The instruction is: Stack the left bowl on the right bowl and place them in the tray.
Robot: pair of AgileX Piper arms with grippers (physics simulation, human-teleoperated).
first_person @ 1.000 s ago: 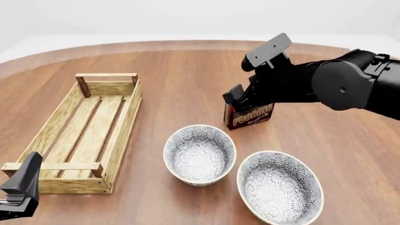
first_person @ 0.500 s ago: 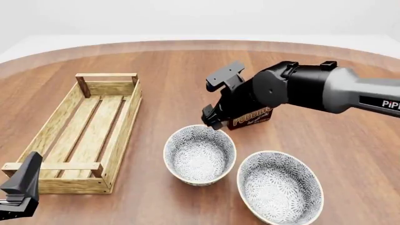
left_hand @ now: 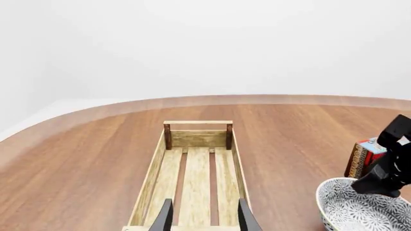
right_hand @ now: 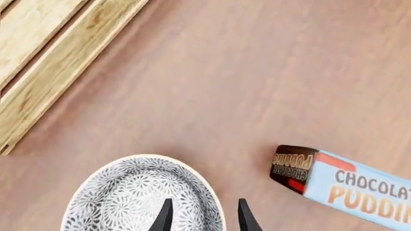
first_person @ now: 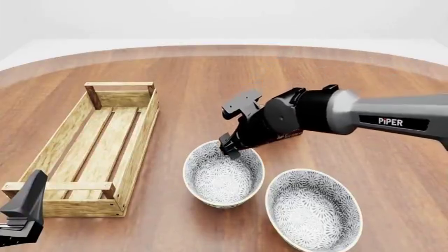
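Note:
Two alike grey-patterned bowls sit near the table's front. The left bowl (first_person: 223, 174) (right_hand: 142, 198) (left_hand: 361, 210) stands a little behind and left of the right bowl (first_person: 313, 208). My right gripper (first_person: 230, 147) (right_hand: 204, 219) (left_hand: 385, 174) hangs open over the left bowl's far rim, one finger inside the rim line and one outside. It holds nothing. The light-wood tray (first_person: 105, 147) (left_hand: 196, 166) (right_hand: 45, 67) lies at the left. Low at the front left, by the tray's near end, my left gripper (first_person: 24, 212) (left_hand: 204, 221) is open, with nothing between its fingers.
A chocolate pudding box (right_hand: 334, 185) (left_hand: 361, 156) (first_person: 286, 136) stands just behind the left bowl, mostly hidden by the right arm in the front view. The table's rounded far edge curves across the back.
My right arm has swung down and to the left, from above the pudding box to the left bowl's far rim. Left arm, bowls and tray have not moved.

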